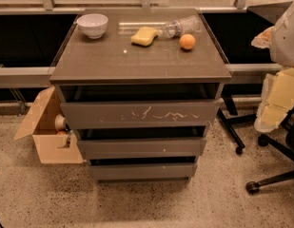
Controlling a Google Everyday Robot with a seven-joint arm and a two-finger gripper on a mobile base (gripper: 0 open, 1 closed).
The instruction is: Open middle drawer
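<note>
Grey-brown laminate covers the top of a three-drawer cabinet [137, 63] standing on a speckled terrazzo floor [137, 203] before a row of dark windows with a pale sill rail [23, 75]. A white ceramic bowl [93, 24] sits near the counter's rear left corner. A yellow sponge [144, 35] lies near the middle of the rear edge, touching or just beside a clear plastic bottle [180, 26] that lies on its side. A small orange ball [187, 41] rests towards the rear right corner.

The middle drawer [142, 147], a smooth grey-brown handleless front with one tiny white fleck, lies below the top drawer front with long white scratches [151, 114] and above the plain bottom front [142, 171]; a dark gap shows above each.

An open cardboard box [46, 141] stands on the floor at the cabinet's left side. Black wheeled chair legs [260, 146] spread at the right. The robot's white gripper [285, 32] shows at the frame's right edge, off the counter's right rear corner; it is open.
</note>
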